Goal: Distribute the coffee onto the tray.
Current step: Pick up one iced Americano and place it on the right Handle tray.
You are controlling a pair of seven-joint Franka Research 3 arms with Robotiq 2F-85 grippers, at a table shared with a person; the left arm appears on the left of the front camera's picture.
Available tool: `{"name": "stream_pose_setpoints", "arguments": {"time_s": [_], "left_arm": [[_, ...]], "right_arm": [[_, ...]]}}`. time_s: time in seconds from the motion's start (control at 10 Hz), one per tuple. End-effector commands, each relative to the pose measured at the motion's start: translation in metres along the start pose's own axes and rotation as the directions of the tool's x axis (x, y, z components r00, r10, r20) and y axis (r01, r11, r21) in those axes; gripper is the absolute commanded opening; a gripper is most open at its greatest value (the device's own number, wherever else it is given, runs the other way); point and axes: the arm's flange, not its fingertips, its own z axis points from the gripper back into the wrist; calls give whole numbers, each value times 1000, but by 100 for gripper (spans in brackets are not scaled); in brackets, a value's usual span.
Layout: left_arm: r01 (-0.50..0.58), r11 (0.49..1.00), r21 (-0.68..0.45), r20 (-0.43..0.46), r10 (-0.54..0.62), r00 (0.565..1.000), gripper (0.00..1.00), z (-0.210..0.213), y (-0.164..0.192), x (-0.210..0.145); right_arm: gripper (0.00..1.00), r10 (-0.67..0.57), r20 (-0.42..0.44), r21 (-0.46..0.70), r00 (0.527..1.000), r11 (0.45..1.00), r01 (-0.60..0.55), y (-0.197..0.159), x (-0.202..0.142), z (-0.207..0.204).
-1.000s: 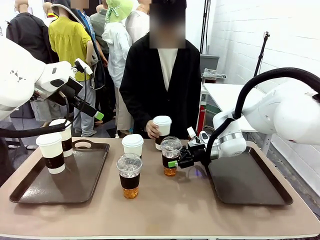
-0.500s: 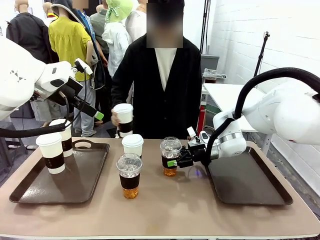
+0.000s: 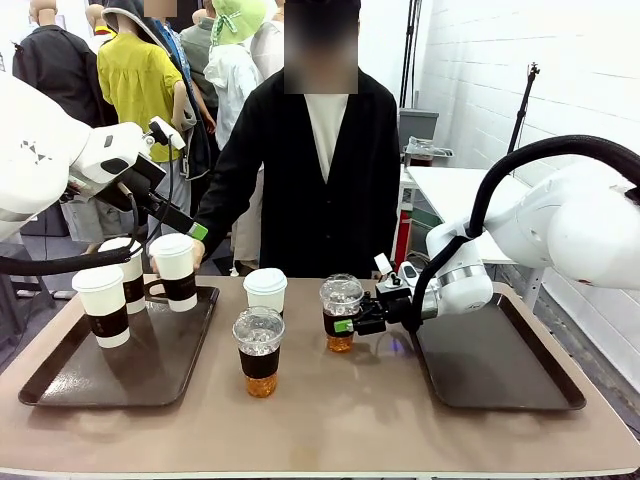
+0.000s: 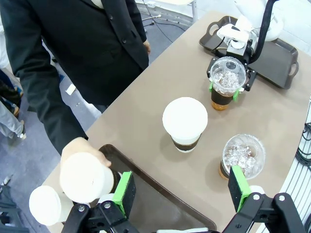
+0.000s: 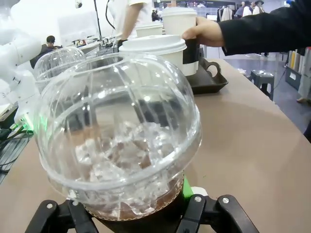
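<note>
My right gripper (image 3: 352, 320) is shut on a dome-lidded iced coffee (image 3: 341, 312) standing on the table just left of the right tray (image 3: 495, 350); up close its icy dome (image 5: 119, 131) hides the fingertips. A second iced coffee (image 3: 259, 350) and a white lidded cup (image 3: 265, 290) stand mid-table. Two white cups (image 3: 100, 305) (image 3: 125, 265) are on the left tray (image 3: 60, 385). The person's hand (image 3: 197, 250) holds another white cup (image 3: 175, 270) over that tray's far edge. My left gripper (image 3: 183, 190) hangs open above the tray, its green pads (image 4: 125, 191) wide apart.
The right tray (image 4: 272, 46) is bare. From the left wrist, the white cup (image 4: 184, 121) and the free iced coffee (image 4: 242, 155) sit between the trays. Bare tabletop (image 3: 330, 420) lies along the near edge. Dressed mannequins stand behind the person.
The person lifted a white cup from beside the gripped iced coffee and carried it left to the left tray's far edge. Both arms stayed still.
</note>
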Motion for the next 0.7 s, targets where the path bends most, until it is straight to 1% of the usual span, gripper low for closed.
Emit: {"name": "stream_pose_setpoints", "arguments": {"time_s": [0.0, 0.2, 0.3, 0.4, 0.5, 0.6], "left_arm": [[-5, 1000, -9, 2, 5, 1000, 100, 0, 1, -1], [-5, 1000, -9, 2, 5, 1000, 100, 0, 1, -1], [-5, 1000, -9, 2, 5, 1000, 100, 0, 1, -1], [-5, 1000, -9, 2, 5, 1000, 100, 0, 1, -1], [-5, 1000, -9, 2, 5, 1000, 100, 0, 1, -1], [-5, 1000, -9, 2, 5, 1000, 100, 0, 1, -1]], "right_arm": [[68, -12, -3, 24, 1000, 1000, 12, 4, 9, 7], [68, -25, 16, 10, 1000, 1000, 25, 11, 19, 23], [68, -30, 38, 9, 999, 1000, 30, 22, 32, 44], [68, -33, 38, 5, 999, 999, 33, 32, 44, 65], [68, -34, 24, -22, 999, 999, 35, 45, 57, 90], [68, -33, 13, -49, 999, 998, 33, 52, 62, 110]]}}
